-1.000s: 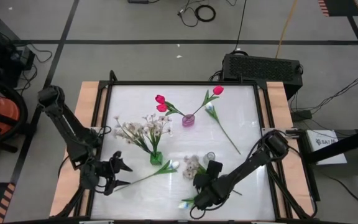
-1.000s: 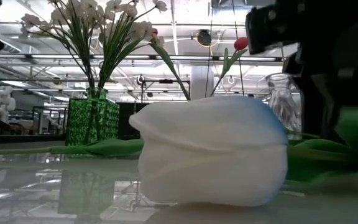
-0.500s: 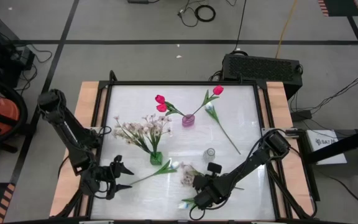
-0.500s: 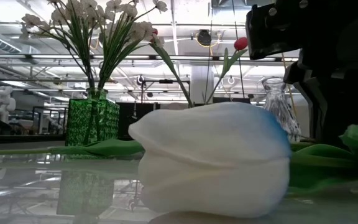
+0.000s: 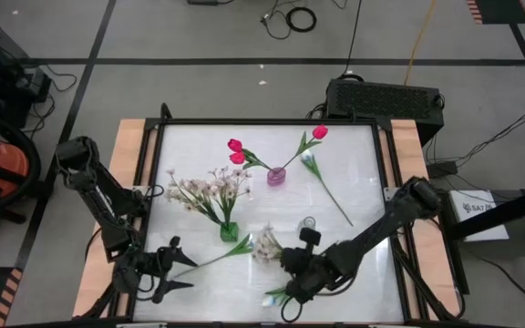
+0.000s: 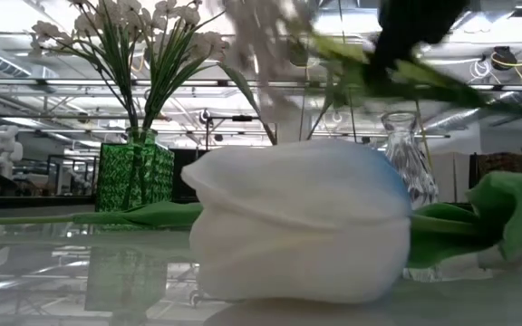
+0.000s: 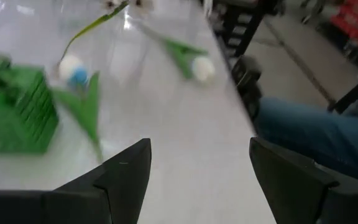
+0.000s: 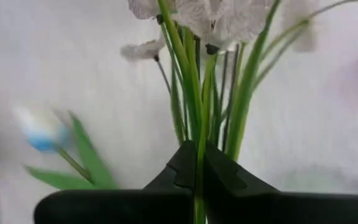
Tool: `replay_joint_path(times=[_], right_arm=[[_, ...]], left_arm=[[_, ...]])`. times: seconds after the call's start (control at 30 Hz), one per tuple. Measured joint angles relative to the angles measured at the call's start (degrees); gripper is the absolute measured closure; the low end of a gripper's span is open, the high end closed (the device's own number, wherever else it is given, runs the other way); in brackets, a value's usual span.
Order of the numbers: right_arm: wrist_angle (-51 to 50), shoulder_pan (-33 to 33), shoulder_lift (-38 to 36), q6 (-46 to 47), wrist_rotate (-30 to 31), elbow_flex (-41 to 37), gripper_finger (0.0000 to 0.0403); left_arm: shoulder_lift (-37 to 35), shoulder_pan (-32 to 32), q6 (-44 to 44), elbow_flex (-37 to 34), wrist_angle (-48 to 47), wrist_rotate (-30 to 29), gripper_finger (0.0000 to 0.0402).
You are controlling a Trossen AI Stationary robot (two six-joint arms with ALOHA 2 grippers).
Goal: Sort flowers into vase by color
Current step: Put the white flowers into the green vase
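A spray of small cream blossoms [image 5: 267, 244] hangs over the table's near middle, with my right gripper [image 5: 287, 261] shut on its green stems. More cream sprays [image 5: 208, 189] stand in the green vase [image 5: 229, 232]. Pink-red tulips [image 5: 235, 146] stand in the pink vase [image 5: 275, 176]. A clear vase [image 5: 308, 223] stands beside my right arm. White tulips lie flat on the table: one at the right [image 5: 331, 193], one by the green vase [image 5: 244, 246], one at the near edge [image 6: 302, 226]. My left gripper [image 5: 167, 273] stands open at the near left, nothing between its fingers. My right gripper pinches the spray's bunched green stems [image 8: 199, 155] between its two fingers, well below the blossoms [image 8: 210, 12]. The fingers slant down from the table's right and lie across the stems. The spray is lifted clear of the table, its blossoms reaching out toward the green vase.
The table has a raised dark frame [image 5: 158, 182] and wooden side strips. A person's leg in jeans [image 7: 316, 137] shows beyond the table edge in the left wrist view. Open tabletop lies between the green vase and my left gripper.
My right gripper has shut on the cream spray's stems and risen, taking the spray off the table; its blossoms have shifted toward the table's left. My left gripper, still open, has moved toward the table's near edge.
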Motion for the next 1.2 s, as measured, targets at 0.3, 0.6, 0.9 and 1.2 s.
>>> replay_joint_path(times=[0.3, 0.6, 0.9, 1.2], right_arm=[[23.39, 0.73, -8.71, -15.73, 2.05, 0.16, 0.0400], [50.90, 0.48, -10.13, -39.27, 9.25, 0.26, 0.0401], [70.62, -2.82, -3.33, -52.45, 9.25, 0.29, 0.0401], [80.41, -4.89, 0.10, -55.57, 9.12, 0.29, 0.0401]], left_arm=[[5.81, 1.38, 18.30, 0.00, 26.90, -3.30, 0.0123], [9.77, 7.73, 40.26, 1.23, 48.68, -5.74, 0.0123], [9.73, 15.19, 54.77, 10.74, 50.48, -3.50, 0.0123], [9.73, 18.27, 56.18, 16.39, 42.37, -6.63, 0.0123]])
